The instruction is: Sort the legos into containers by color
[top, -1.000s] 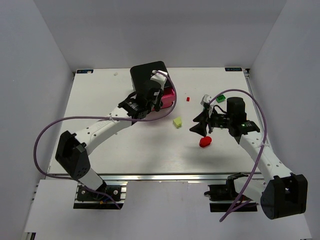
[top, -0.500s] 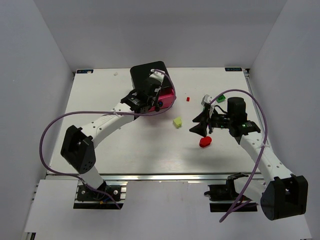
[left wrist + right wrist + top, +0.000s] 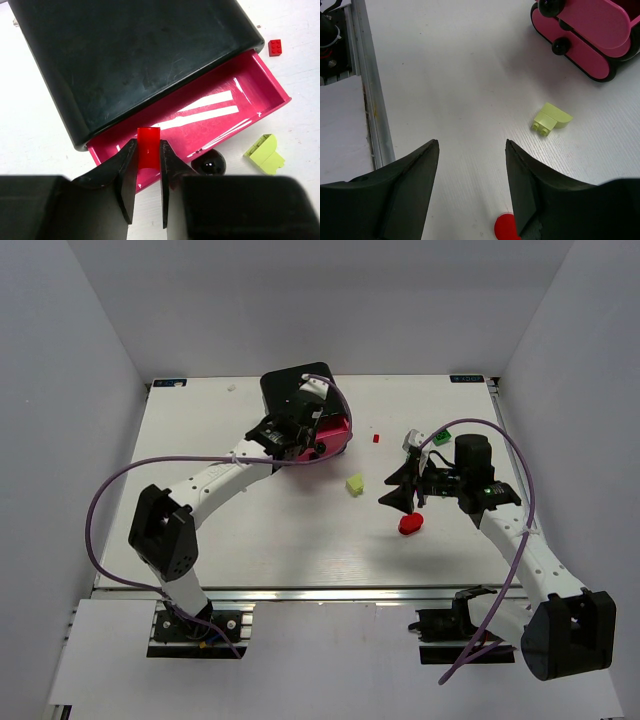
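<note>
Left gripper [image 3: 148, 150]: clenched on a red lego [image 3: 148, 142], which is held above the open pink drawer [image 3: 220, 107].
Right gripper [image 3: 472, 150]: spread apart, nothing gripped; pale yellow lego [image 3: 551, 120] nearby.

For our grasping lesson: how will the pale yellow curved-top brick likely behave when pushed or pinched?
Probably stiff: the pale yellow brick looks like moulded plastic. Small, so likely light, sliding easily on the smooth table. Its curved face may slip when pinched.

The left arm [image 3: 215, 478] and right arm [image 3: 522, 543] each show white perforated link shells, black joint housings, largest at 7 and 5 o'clock of the top view, a looping purple cable [image 3: 530, 490], and matte black wedge-shaped fingers [image 3: 405, 185].
</note>
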You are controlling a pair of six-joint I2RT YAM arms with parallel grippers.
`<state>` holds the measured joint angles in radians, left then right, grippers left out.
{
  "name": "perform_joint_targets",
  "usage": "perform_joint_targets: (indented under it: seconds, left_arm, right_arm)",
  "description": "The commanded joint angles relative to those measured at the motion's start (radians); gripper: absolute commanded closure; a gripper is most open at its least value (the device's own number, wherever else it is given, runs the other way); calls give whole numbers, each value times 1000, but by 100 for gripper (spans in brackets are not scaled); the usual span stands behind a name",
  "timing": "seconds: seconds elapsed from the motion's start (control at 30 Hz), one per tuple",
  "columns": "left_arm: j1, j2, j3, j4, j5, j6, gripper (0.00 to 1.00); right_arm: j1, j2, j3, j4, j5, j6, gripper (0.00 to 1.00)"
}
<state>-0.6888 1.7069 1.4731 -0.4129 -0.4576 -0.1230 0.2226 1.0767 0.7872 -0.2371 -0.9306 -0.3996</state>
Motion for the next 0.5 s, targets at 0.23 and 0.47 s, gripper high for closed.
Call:
perform_joint_targets:
  seconds: [0.23,0.47]
  left_arm:
    - [14,-15,53,-15,-10,-6,56]
    - [14,-52,81,-20,23,-33,55]
  right_arm:
    - [-6,-9,6,7,-31,5,39]
    - [-9,-6,1,9,-30,4,38]
